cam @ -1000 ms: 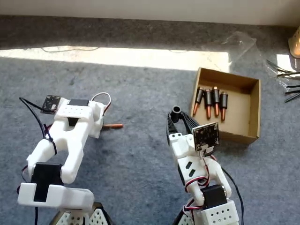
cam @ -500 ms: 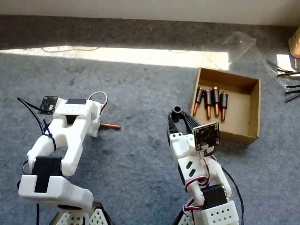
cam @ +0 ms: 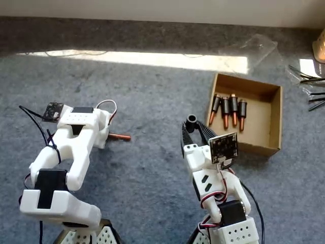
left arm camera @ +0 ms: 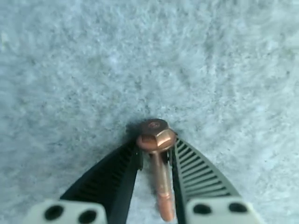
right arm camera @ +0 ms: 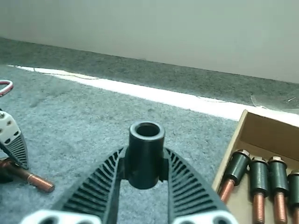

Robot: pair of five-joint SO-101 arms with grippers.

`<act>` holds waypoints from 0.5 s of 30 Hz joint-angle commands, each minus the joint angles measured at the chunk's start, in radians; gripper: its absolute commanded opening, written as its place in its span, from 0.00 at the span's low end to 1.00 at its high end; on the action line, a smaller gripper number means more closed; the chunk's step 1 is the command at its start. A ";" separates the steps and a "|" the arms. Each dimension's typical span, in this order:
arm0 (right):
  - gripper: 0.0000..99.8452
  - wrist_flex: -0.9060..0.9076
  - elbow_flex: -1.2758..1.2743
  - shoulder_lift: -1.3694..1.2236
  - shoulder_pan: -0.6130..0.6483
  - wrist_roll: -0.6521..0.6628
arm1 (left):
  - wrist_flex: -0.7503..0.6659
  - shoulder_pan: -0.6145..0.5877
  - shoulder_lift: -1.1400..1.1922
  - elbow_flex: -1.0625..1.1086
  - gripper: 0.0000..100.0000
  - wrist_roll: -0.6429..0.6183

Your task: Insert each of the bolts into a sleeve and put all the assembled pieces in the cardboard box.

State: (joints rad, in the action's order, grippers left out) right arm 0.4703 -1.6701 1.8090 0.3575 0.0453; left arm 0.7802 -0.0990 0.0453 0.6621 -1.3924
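Cardboard box (cam: 266, 119) contains four assembled pieces (cam: 226, 109), side by side. Left claw (left arm camera: 156, 149) is part open around a bolt (left arm camera: 155, 136). Right claw (right arm camera: 146, 163) is clamped on a sleeve (right arm camera: 146, 140) near the box. Left arm has shifted slightly away from the box; right arm is unchanged.

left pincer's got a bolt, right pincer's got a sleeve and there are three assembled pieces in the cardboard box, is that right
Not quite. The high view shows four assembled pieces in the cardboard box, not three. The left pincer is part open around a bolt, not gripping it yet, and the right pincer grips a sleeve.
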 commanded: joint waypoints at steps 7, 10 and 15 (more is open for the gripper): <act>0.00 -0.038 -0.134 0.004 -0.010 -0.003 | -0.009 -0.012 0.002 -0.027 0.10 0.377; 0.00 -0.038 -0.134 0.004 -0.010 -0.003 | 0.029 -0.010 0.001 -0.036 0.10 0.457; 0.00 -0.038 -0.134 0.004 -0.010 -0.003 | 0.038 -0.010 -0.001 -0.036 0.10 0.675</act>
State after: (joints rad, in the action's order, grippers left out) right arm 0.4703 -1.6701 1.8090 0.3575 0.0453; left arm 0.7971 -0.1005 0.0468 0.6498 -0.8293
